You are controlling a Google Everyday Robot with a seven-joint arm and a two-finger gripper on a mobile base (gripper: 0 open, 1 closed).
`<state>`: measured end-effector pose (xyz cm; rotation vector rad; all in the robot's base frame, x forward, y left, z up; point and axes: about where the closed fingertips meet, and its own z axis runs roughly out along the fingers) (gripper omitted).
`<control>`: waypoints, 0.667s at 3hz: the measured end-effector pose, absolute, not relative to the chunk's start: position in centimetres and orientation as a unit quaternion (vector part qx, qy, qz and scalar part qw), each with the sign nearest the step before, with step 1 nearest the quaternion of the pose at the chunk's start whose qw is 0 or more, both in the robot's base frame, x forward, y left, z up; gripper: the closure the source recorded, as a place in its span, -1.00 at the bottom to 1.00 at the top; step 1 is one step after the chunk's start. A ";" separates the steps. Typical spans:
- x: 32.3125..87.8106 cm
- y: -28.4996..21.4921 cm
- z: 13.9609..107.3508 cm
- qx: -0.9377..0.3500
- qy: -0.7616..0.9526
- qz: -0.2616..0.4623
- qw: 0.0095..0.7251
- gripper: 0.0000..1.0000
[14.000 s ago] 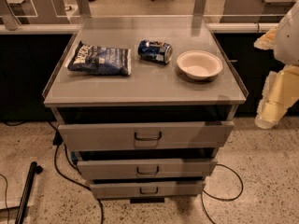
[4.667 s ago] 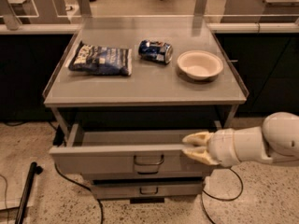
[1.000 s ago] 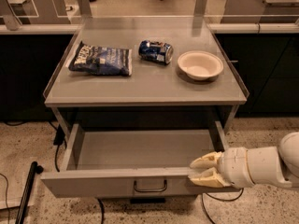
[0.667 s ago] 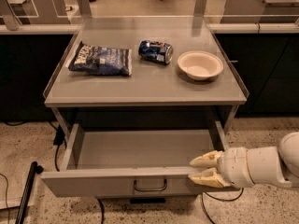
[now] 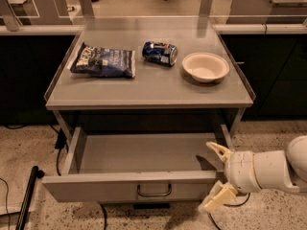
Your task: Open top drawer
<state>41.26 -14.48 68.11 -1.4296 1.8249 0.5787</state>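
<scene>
The top drawer [image 5: 96, 190] is pulled far out from under the grey table, and its shallow grey tray [image 5: 144, 152] is empty. A small dark loop handle [image 5: 154, 191] sits at the centre of its flat front. My gripper [image 5: 207, 176] is at the right end of the drawer front, reaching in from the right. It is open. One pale finger [image 5: 217, 150] is over the tray inside and the other [image 5: 217, 198] is outside, below the front. The two lower drawers are hidden behind the open drawer.
The grey table top [image 5: 153, 87] holds a blue chip bag [image 5: 103, 61], a blue can [image 5: 159, 52] lying on its side and a white bowl [image 5: 205, 66]. A black pole [image 5: 26, 195] and cables lie on the speckled floor at the left. Dark cabinets stand on both sides.
The gripper's fingers were close together on the right end of the drawer front and have now spread apart. The drawer stays pulled out at about the same place.
</scene>
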 end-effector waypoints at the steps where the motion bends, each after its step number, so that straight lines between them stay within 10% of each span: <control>1: 41.3 -14.5 68.1 -0.557 0.710 0.225 0.367 -0.64; 2: 40.5 -15.2 67.5 -0.544 0.720 0.230 0.364 -0.17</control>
